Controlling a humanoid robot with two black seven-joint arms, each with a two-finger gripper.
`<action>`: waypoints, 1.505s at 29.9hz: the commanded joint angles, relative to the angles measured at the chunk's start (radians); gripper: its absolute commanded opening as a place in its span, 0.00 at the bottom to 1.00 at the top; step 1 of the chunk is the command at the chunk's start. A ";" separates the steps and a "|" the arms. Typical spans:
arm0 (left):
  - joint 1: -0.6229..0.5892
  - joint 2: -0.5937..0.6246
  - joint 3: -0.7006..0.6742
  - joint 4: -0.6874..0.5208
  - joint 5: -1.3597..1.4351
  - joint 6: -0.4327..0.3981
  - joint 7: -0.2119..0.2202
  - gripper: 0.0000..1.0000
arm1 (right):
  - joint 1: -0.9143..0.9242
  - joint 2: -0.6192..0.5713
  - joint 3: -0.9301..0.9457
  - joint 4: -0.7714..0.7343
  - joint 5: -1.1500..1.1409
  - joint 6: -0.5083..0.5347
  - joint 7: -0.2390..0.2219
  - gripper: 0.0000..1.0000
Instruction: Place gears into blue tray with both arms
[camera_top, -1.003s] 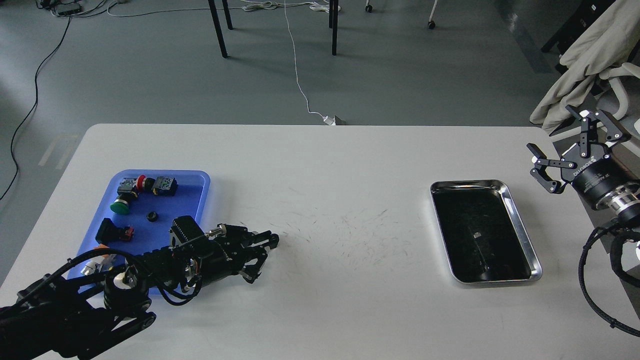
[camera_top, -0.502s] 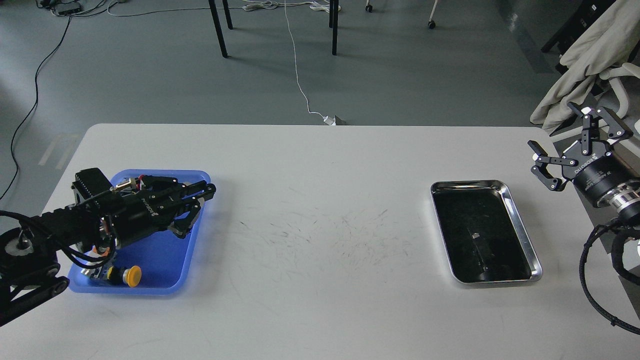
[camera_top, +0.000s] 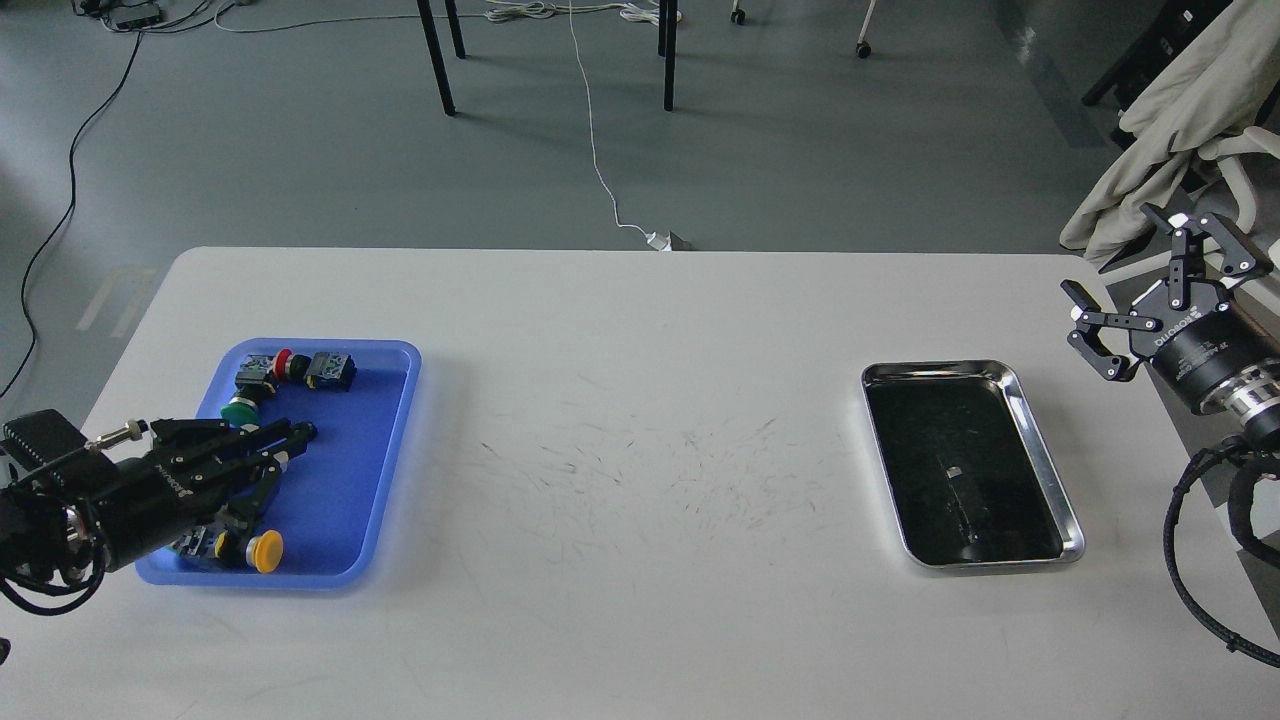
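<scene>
The blue tray (camera_top: 345, 470) lies on the left of the white table and holds coloured push-button switches. My left gripper (camera_top: 288, 462) reaches in from the left edge and hovers over the tray's middle. Its fingers are nearly closed with nothing visibly between them. No gear can be made out; the dark upper fingertip (camera_top: 304, 431) covers part of the tray floor. My right gripper (camera_top: 1130, 285) hangs open and empty off the table's right edge, far from the blue tray.
A shiny steel tray (camera_top: 1045, 452) with a dark inside sits on the right half of the table. Red and green switches (camera_top: 265, 372) lie at the blue tray's far end, a yellow one (camera_top: 265, 551) at its near end. Beige cloth (camera_top: 1170, 110) hangs behind the right arm.
My left arm swung left, from the table right of the blue tray to over the tray's middle, uncovering the yellow switch. The right gripper stayed in place.
</scene>
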 joint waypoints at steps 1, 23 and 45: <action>0.019 -0.031 0.002 0.049 -0.024 0.006 -0.011 0.08 | 0.003 0.000 0.000 -0.003 0.000 0.000 0.000 0.96; 0.032 -0.083 0.003 0.086 -0.024 0.007 -0.017 0.26 | 0.005 0.000 -0.001 -0.003 -0.002 0.000 0.000 0.96; -0.133 -0.073 -0.014 0.075 -0.267 0.024 -0.020 0.85 | 0.015 -0.003 0.029 0.005 0.000 0.000 -0.005 0.96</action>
